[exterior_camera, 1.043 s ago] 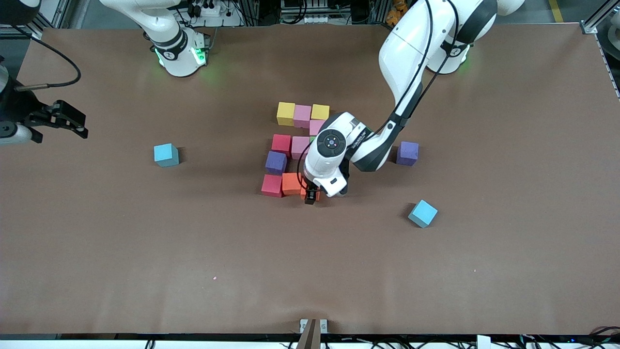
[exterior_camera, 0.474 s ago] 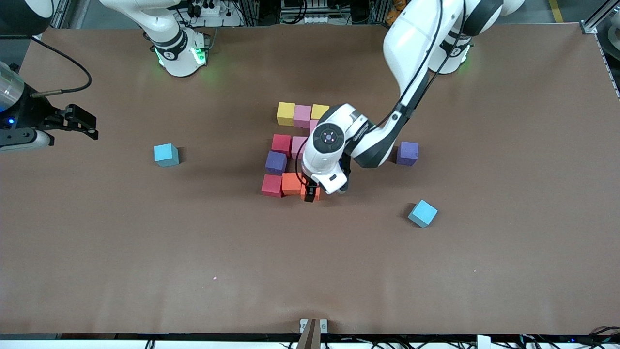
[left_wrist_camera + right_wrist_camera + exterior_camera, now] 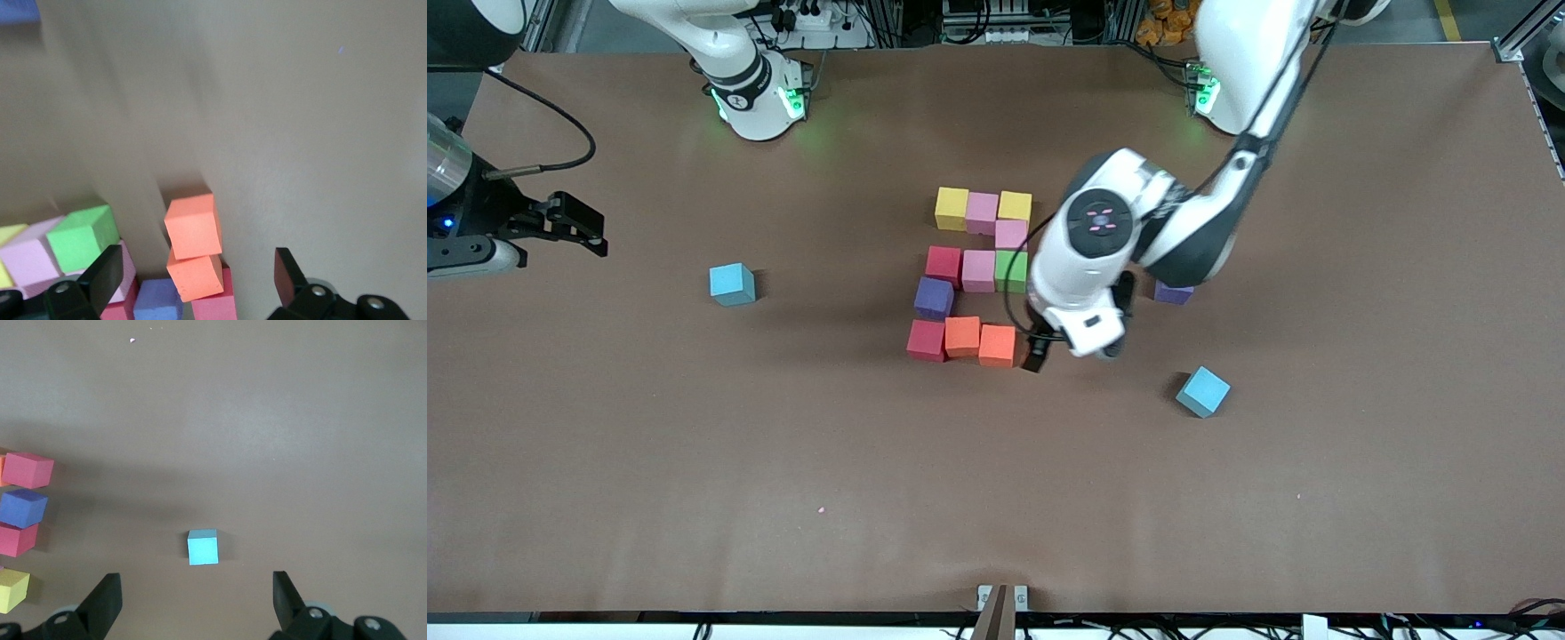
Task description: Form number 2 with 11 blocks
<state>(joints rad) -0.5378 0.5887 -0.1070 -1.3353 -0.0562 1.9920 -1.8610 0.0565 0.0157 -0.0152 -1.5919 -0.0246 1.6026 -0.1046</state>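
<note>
Lowest in the front frame, right of centre, a light-blue cube (image 3: 1202, 391) lies tilted on the brown surface (image 3: 996, 498), apart from the figure. Just above it, at centre, the bottom row of the figure reads red block (image 3: 926, 340), orange block (image 3: 962, 336) and a second orange block (image 3: 997, 345), touching side by side; half a second ago the left gripper (image 3: 1040, 351) stood over that last orange block, and now it has lifted off and drifted toward frame right, jaws spread wide and empty, so the block is released in place. Higher up come the purple block (image 3: 934, 297), then a red block (image 3: 943, 264), pink block (image 3: 978, 270) and green block (image 3: 1011, 270) in a row, a pink block (image 3: 1011, 233) above the green one, and at the top a yellow block (image 3: 951, 207), pink block (image 3: 982, 211) and yellow block (image 3: 1015, 205). That makes eleven, and the number 2 looks complete. A spare purple cube (image 3: 1172, 292) peeks out under the left arm at right of centre, and another light-blue cube (image 3: 732, 284) sits at middle left. The right gripper (image 3: 574, 229) waits at the left edge, open and holding nothing.
</note>
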